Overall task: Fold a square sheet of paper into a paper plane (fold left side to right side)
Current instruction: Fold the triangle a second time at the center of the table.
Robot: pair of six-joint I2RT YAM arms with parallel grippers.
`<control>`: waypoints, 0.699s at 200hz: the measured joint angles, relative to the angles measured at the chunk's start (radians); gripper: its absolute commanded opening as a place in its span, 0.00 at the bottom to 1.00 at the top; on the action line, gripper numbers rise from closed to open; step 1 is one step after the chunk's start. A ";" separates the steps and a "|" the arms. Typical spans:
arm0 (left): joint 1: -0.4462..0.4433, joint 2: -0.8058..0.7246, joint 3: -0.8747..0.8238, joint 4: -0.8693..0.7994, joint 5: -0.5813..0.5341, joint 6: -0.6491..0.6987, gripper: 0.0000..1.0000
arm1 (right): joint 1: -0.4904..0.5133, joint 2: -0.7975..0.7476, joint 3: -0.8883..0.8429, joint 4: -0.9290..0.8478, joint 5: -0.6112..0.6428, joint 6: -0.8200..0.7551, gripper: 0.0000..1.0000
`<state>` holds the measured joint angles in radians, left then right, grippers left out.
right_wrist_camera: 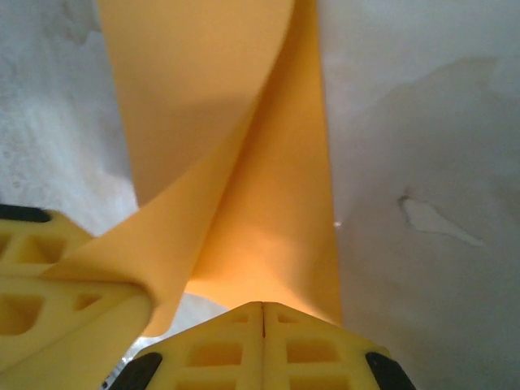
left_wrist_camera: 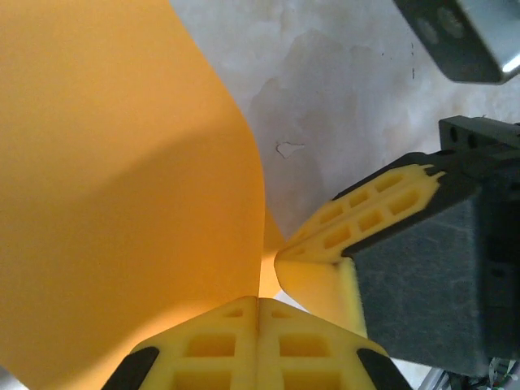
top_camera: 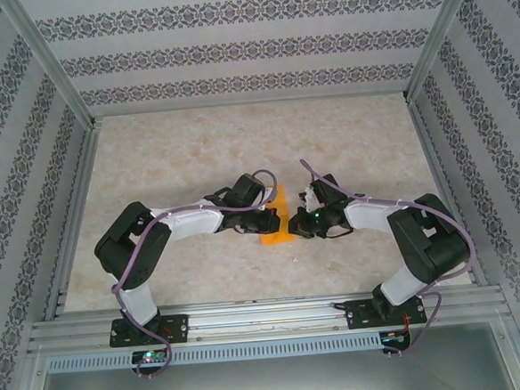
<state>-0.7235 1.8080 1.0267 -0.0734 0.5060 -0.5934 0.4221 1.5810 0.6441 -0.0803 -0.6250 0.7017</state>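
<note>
Left gripper and right gripper, each clamped on the paper.
Both pairs of jaws are pressed together with the orange sheet caught at the seam, and the two grippers meet tip to tip, nearly touching. The paper bows up and curls between them, seemingly doubled over itself, though that is hard to judge. It is around the middle of the table, a little toward the near edge.

Far tabletop open, left hand, right hand seemingly touching at paper
</note>
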 measured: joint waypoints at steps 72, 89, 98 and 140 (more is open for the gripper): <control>0.019 0.000 -0.008 0.000 0.000 0.002 0.00 | 0.014 0.046 0.026 -0.017 0.027 -0.006 0.00; 0.030 0.000 -0.016 -0.001 0.002 0.010 0.00 | 0.014 0.052 0.034 -0.027 0.027 -0.018 0.00; 0.035 0.000 -0.018 -0.001 0.004 0.014 0.00 | 0.015 0.053 0.037 -0.033 0.028 -0.023 0.00; 0.068 0.000 -0.023 -0.002 0.021 0.048 0.00 | 0.019 0.058 0.048 -0.048 0.033 -0.032 0.00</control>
<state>-0.6559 1.8080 1.0039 -0.0750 0.5266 -0.5453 0.4416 1.6386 0.6918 -0.1280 -0.5919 0.6701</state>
